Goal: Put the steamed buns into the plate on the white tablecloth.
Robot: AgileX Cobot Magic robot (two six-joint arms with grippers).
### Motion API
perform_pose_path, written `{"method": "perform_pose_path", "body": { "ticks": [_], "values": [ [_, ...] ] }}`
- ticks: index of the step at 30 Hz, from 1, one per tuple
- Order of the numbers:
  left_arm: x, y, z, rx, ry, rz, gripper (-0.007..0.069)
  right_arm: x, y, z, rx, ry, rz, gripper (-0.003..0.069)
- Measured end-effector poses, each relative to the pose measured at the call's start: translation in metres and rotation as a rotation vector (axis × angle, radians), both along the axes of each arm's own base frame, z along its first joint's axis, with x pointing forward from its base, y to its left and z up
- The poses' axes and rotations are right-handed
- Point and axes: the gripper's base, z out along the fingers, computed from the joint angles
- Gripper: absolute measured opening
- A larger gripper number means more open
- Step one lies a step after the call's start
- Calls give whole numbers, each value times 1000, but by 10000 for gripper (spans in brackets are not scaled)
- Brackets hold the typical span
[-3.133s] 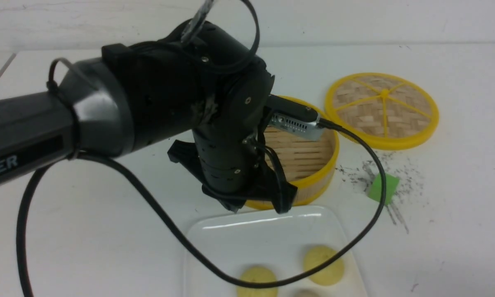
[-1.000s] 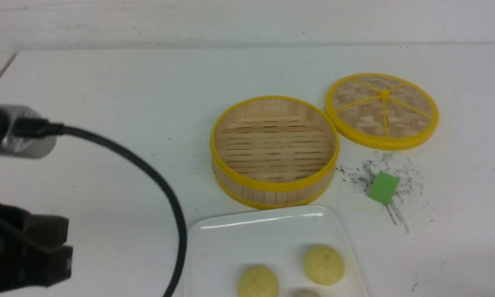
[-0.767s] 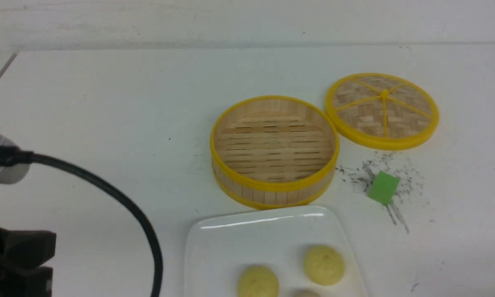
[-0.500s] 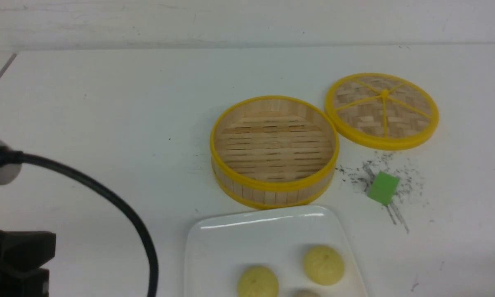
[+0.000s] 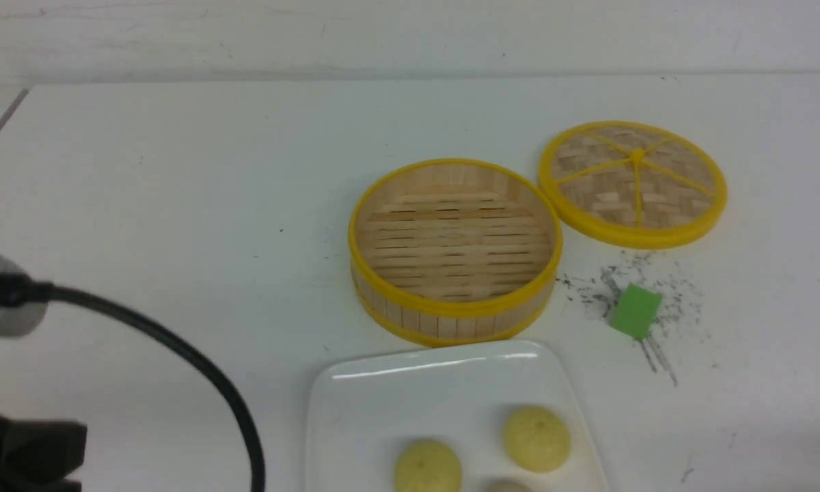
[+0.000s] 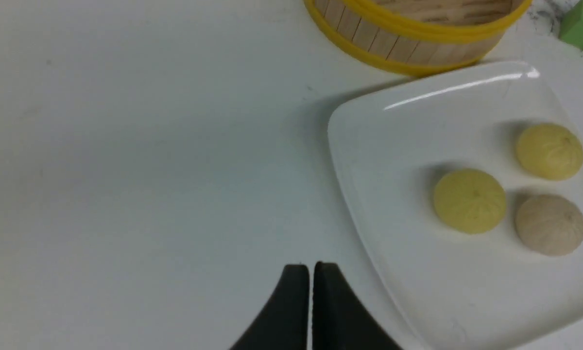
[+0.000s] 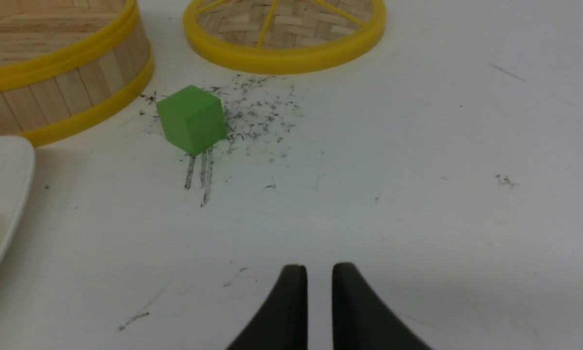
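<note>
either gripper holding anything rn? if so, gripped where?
Nothing held. The left gripper is shut on nothing, beside the plate; the right gripper has a narrow empty gap. All three steamed buns lie on the plate.

No readable txt, labels, brands, nos. or signs in any view.

Glossy white plate [image 5: 383, 410] — slatted bamboo steamer [image 5: 454, 249], woven lid [image 5: 633, 183], smooth yellow rims.
</note>
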Motion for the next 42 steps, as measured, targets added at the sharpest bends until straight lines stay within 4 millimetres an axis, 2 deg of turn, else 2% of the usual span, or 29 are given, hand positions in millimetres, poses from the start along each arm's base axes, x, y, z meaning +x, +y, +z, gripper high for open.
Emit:
{"method": "perform_pose_path", "body": {
  "ticks": [6,9,17,21,37,42],
  "values": [
    [-2,-3,-57,-18,94,36,15,0,0,0,0,0,0,115],
    [1,-9,-72,-85,60,18,12,0,0,0,0,1,0,118],
    [10,-34,-69,-393,-236,-148,13,0,0,0,2,1,-1,129],
    [9,-38,-69,-474,-280,-184,15,0,0,0,3,1,-1,134],
    [9,-31,-82,-354,-193,-125,23,0,0,0,3,1,-1,153],
    [9,-27,-86,-247,-247,-185,30,0,0,0,3,2,-1,158]
  ]
}}
